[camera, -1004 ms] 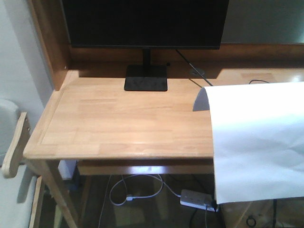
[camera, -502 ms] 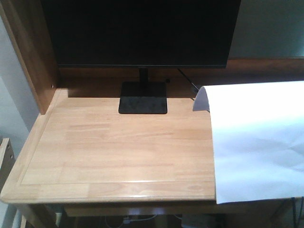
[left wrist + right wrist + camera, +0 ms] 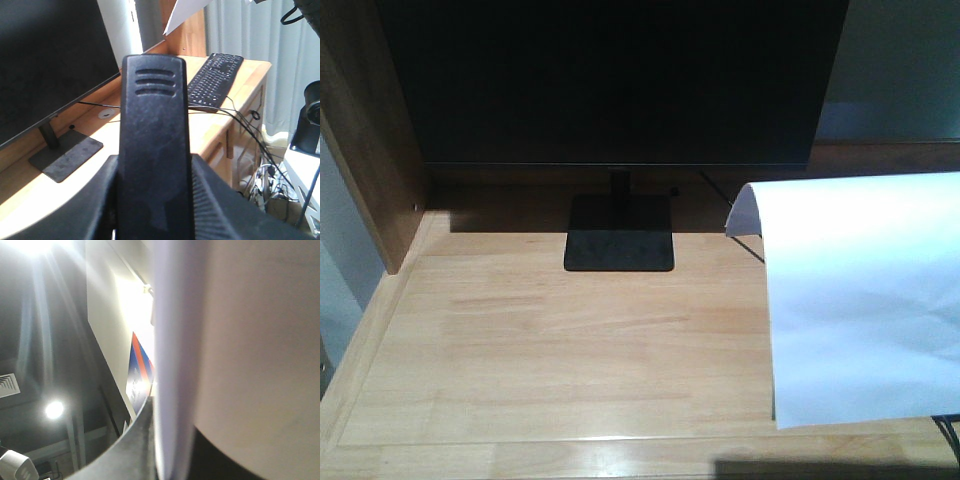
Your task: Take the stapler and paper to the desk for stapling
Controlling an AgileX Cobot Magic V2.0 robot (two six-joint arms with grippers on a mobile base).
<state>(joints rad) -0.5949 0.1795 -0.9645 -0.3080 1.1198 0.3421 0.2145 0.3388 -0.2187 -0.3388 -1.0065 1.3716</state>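
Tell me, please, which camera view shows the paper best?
The front view: the paper shows as a broad white sheet with one curled corner. The left wrist catches one corner; the right wrist sees it blurred, close up.

Left tool (image 3: 155,192) clamped on stapler (image 3: 154,100), right tool (image 3: 172,460) pinching paper (image 3: 250,340) edge, aimed upward
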